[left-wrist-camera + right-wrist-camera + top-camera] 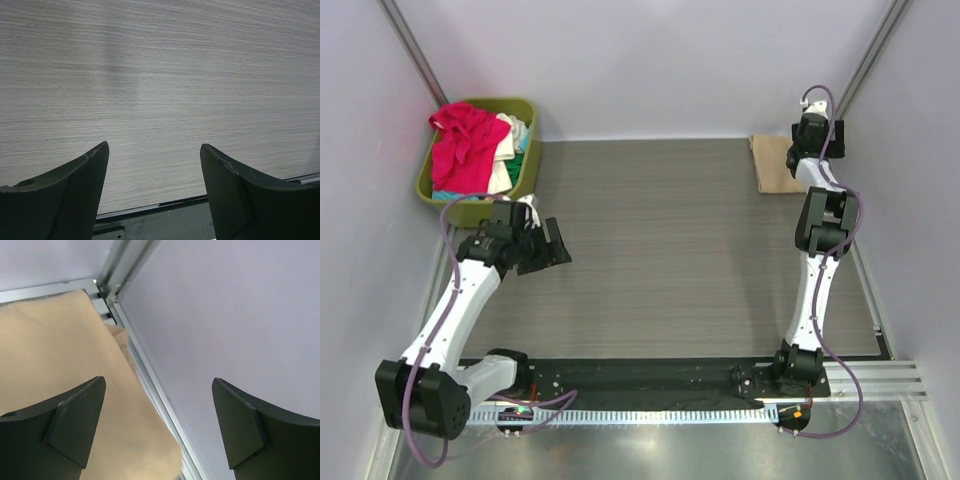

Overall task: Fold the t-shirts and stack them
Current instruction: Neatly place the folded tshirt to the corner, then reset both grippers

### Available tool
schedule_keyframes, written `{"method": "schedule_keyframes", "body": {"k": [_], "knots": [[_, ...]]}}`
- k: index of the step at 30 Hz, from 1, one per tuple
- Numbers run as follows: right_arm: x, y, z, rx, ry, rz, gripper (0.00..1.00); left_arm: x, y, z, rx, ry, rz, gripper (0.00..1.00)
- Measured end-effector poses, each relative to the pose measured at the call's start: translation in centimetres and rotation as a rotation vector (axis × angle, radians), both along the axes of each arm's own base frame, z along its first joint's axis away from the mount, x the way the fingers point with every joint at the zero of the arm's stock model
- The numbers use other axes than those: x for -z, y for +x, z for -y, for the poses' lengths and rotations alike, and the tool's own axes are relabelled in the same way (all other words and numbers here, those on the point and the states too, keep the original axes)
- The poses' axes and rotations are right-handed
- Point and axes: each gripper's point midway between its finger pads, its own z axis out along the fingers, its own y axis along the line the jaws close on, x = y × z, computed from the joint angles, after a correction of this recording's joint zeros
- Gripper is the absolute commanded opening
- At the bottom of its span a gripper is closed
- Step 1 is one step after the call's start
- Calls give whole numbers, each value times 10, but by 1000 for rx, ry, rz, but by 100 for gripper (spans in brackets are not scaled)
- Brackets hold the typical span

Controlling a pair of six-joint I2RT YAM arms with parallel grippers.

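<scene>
Your right hand [159,382] is open, its two fingers spread wide with nothing between them. It sits at the far right corner of the surface [670,240], close to the right wall [235,315]. In the wrist view one finger is over the tan t-shirt [55,350] and the other is in front of the wall; no cloth is caught in the gap. You cannot tell from these views whether the finger touches the cloth.

The tan t-shirt lies folded flat at the far right edge of the surface, its right side along the metal rail [150,385] at the foot of the wall; a lower layer peeks out a little on that side.

Your left hand [155,150] is also open and holds nothing; only bare wood-grain surface shows between its fingers. From above it is on the left side of the surface, just this side of the olive-green basket [527,160] and well apart from the tan t-shirt.

The basket stands in the far left corner and holds the rest of the shirts. The pink-red t-shirt [465,145] is heaped on top and drapes over the left rim; the cream-white t-shirt [505,160] is bunched beside it; a strip of teal-green t-shirt [523,140] shows against the right wall of the basket.
</scene>
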Motion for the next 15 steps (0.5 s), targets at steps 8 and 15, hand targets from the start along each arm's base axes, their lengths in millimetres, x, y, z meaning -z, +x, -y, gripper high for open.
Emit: {"method": "schedule_keyframes", "body": {"k": [8, 15], "knots": [[-119, -38, -70, -74, 51, 205, 100, -19, -2, 2, 8, -24, 75, 79], [-270, -81, -273, -520, 302, 614, 100, -31, -3, -5, -17, -9, 134, 91]]}}
